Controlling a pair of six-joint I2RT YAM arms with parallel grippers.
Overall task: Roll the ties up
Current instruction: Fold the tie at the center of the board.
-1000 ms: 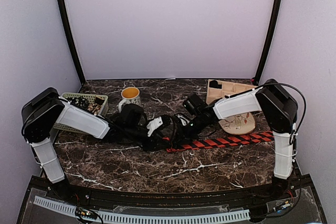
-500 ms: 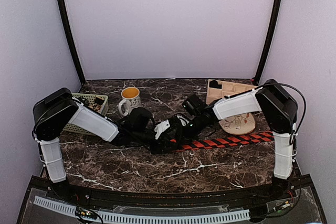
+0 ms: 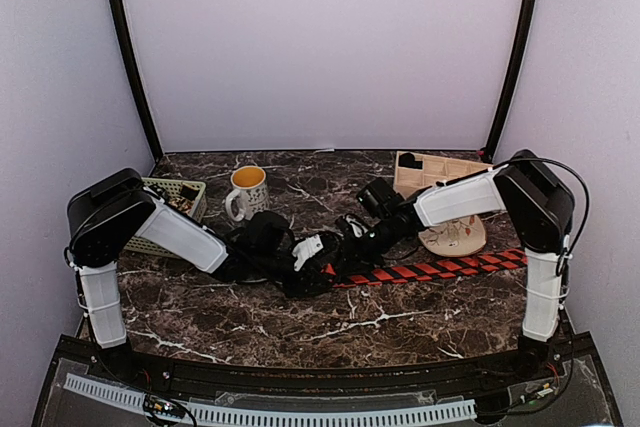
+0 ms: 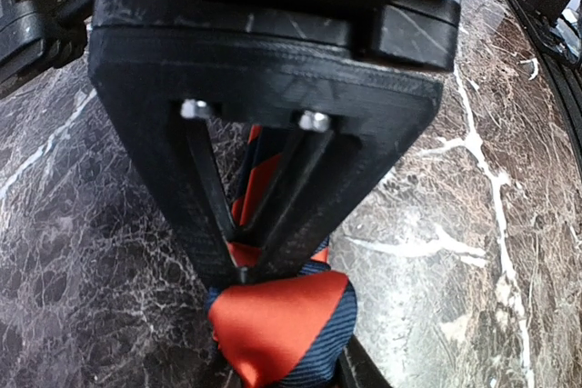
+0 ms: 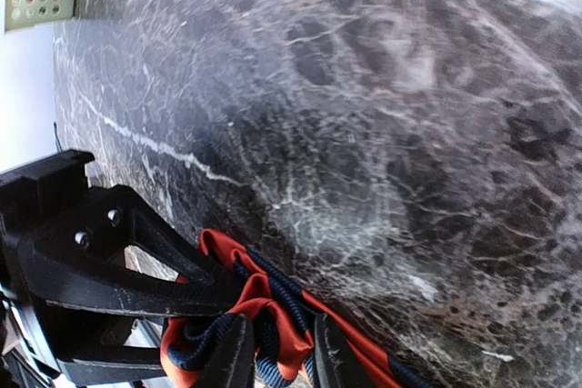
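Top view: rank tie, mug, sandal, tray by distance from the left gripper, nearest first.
1. tie: its rolled end sits in the left gripper, and the rest trails right.
2. mug: behind the gripper, to the left.
3. sandal and tray: both far right, with the tray further back. Too close to call.

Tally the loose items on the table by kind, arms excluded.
striped tie: 1
mug: 1
green basket: 1
wooden tray: 1
patterned sandal: 1
Total: 5 (basket and tray contents too small to count)
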